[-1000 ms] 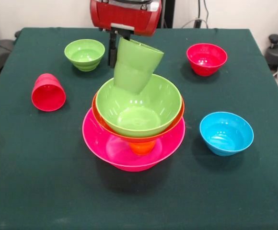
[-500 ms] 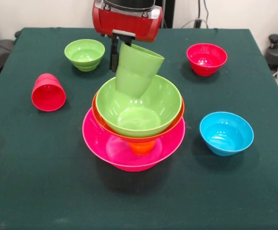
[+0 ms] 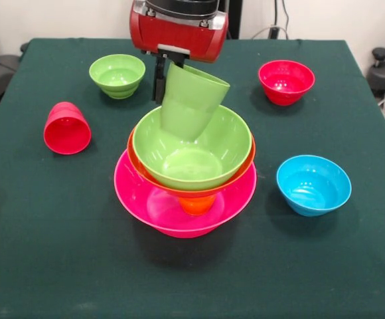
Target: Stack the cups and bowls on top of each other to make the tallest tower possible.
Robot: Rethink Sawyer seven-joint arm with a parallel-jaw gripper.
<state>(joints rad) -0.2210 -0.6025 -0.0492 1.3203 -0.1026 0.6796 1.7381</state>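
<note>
Green cup over the tower, upper centre of frame.
My gripper (image 3: 167, 66) grasps the tilted green cup (image 3: 191, 100) above the large green bowl (image 3: 192, 149); I should level it, centre it, then lower slowly.

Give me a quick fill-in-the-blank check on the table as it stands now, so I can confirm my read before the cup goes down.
1. The gripper holds a tilted ____ cup above the tower.
2. The widest bowl, at the tower's base, is ____.
3. The red cup on the table lies on its ____.
4. The small blue bowl stands ____ from the tower.

Missing words: green; pink; side; apart
</note>
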